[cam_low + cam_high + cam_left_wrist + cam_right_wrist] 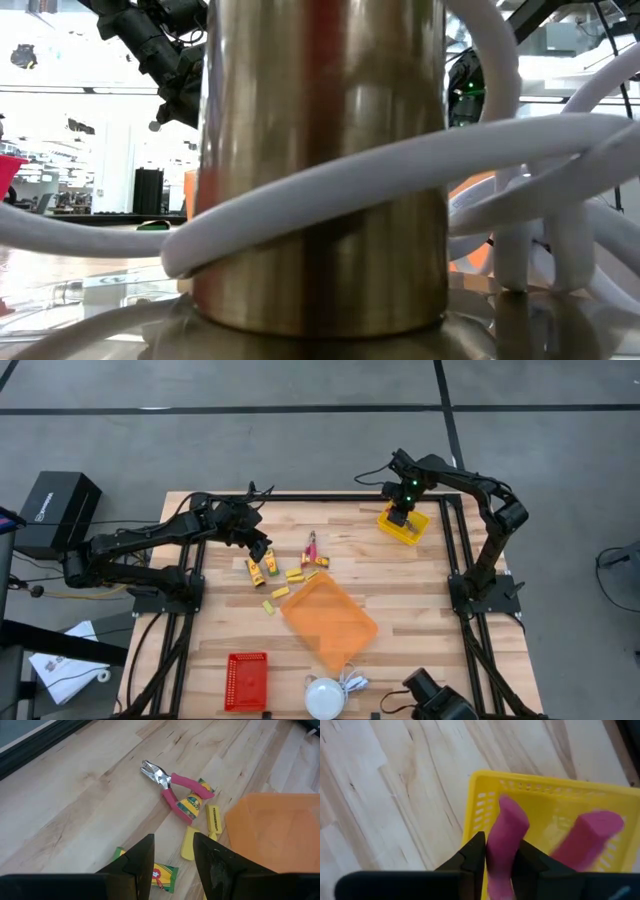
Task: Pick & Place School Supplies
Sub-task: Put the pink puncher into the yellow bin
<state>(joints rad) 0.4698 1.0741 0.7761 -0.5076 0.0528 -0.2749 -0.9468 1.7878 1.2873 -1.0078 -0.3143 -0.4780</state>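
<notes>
Right hand (499, 857) sits over the yellow perforated plastic basket (490, 805), fingers snug around one pink rubbery tool handle (504, 837). I'd spread them fully before lifting clear. Left hand (172, 855), half open and empty, hovers well away from the basket.

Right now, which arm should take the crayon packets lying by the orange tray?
Left. Its pincer hangs open right over a crayon packet, with more supplies lying close beside the orange tray. The right pincer is at the table's far corner above the yellow bin, with a pink handle between its fingers.

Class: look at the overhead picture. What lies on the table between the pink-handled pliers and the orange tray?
In the high view, small yellow blocks and a crayon packet lie between the pliers and the orange tray; the left wrist view shows likewise.
</notes>
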